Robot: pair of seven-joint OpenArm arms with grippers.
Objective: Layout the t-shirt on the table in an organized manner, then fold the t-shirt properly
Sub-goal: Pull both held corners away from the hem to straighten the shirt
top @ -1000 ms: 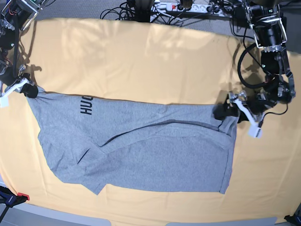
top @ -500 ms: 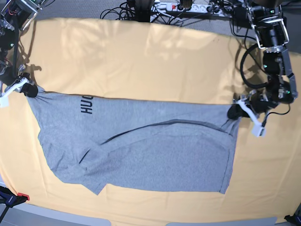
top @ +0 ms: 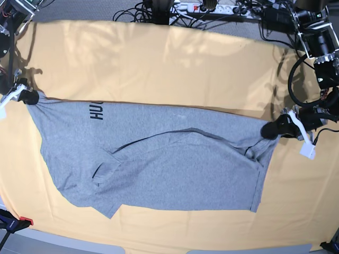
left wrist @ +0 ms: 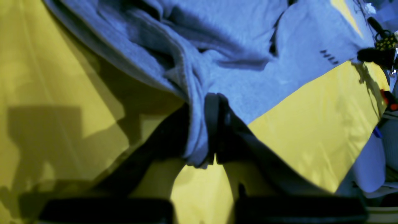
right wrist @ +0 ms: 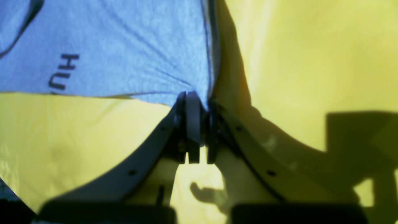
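1 t-shirt [top: 159, 169] lies spread across the near half of the table [top: 175, 69], the only garment in sight. It is heather grey, stretched wide between 2 grippers, with its upper edge pulled into a nearly straight line from one side of the base view to the other. Black block letters [top: 96, 111] show near that edge on the base view's left; only 1 partial word is readable, and the rest is folded under. 1 layer of the shirt is folded over on itself, leaving a dark diagonal hem line across the middle, and 1 sleeve lies crumpled near the lower left.

The right gripper [top: 27, 97], at the base view's left edge, is clamped on 1 corner of the shirt; its wrist view shows the 2 fingers [right wrist: 192, 121] pressed together with grey fabric pinched between them and the letters close by.

The left gripper [top: 271, 130], on the base view's right, is also clenched on the shirt. Its wrist view shows a bunched hem [left wrist: 196, 124] gripped between the 2 dark fingers [left wrist: 214, 124], the cloth gathered into several folds just above them.

The yellow-orange table cover shows faint creases and the shadows of the 2 arms. A tangle of cables [top: 159, 10] and 1 power strip [top: 212, 7] sit beyond the far edge.
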